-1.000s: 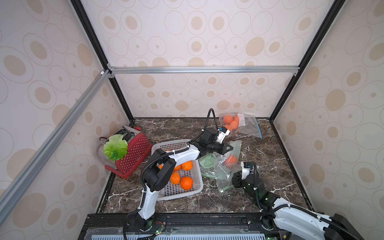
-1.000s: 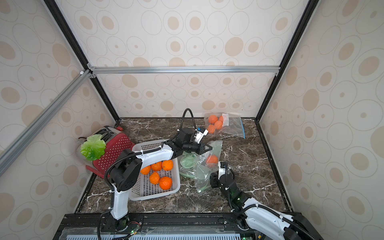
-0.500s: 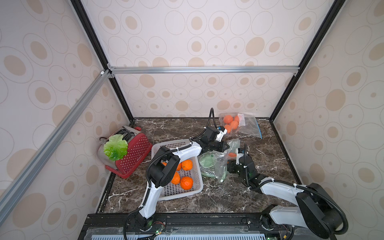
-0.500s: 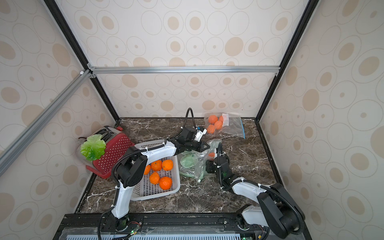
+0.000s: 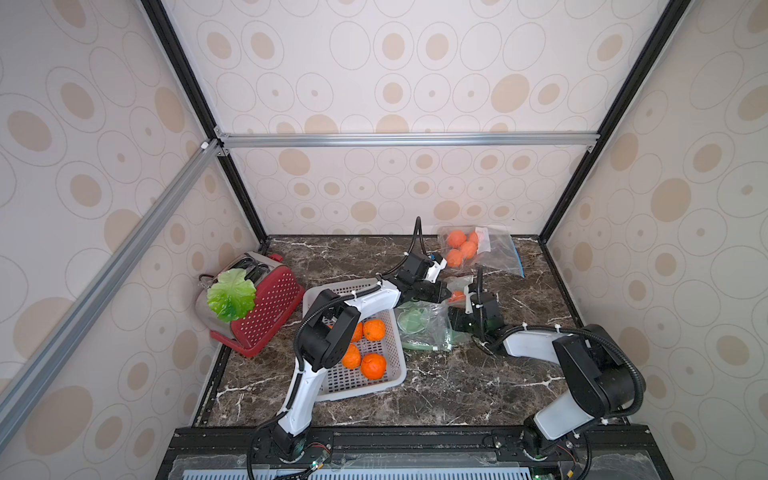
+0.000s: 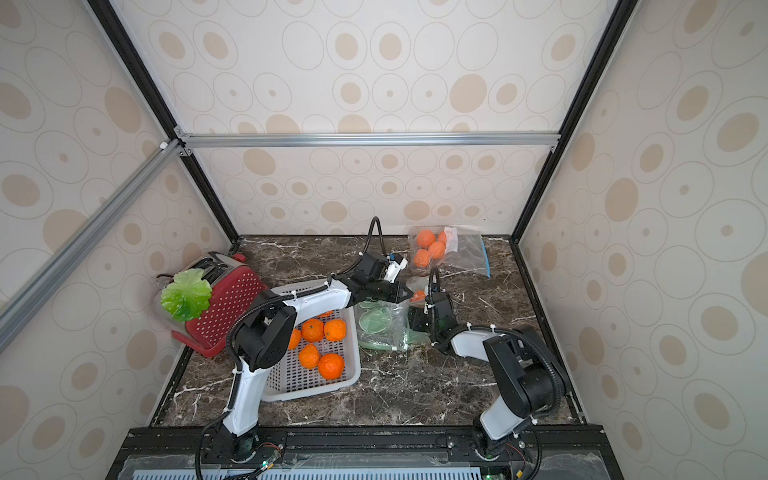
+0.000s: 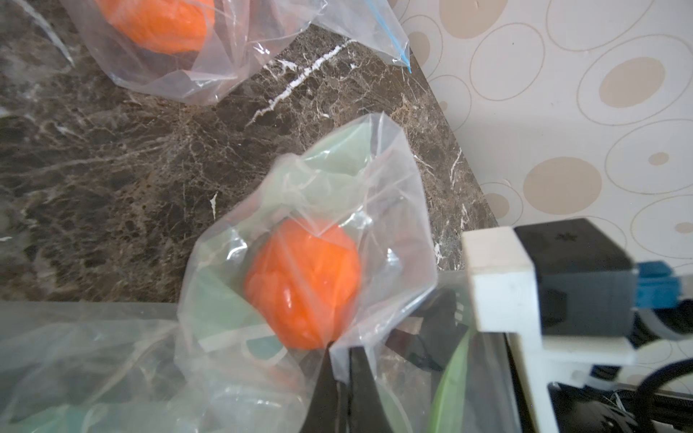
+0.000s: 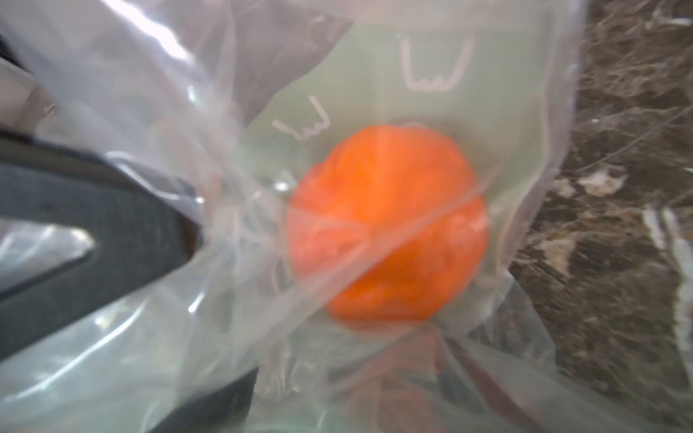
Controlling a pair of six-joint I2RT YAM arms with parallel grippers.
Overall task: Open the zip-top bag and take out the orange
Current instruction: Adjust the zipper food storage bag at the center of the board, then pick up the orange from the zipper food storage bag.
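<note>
Right wrist blurred, orange veiled by bag

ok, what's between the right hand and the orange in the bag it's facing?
Just clear film of the zip-top bag: in the right wrist view a creased layer crosses in front of the orange. Nothing else shows there.

Crumpled clear green-printed zip-top bag on marble table, orange inside
</note>
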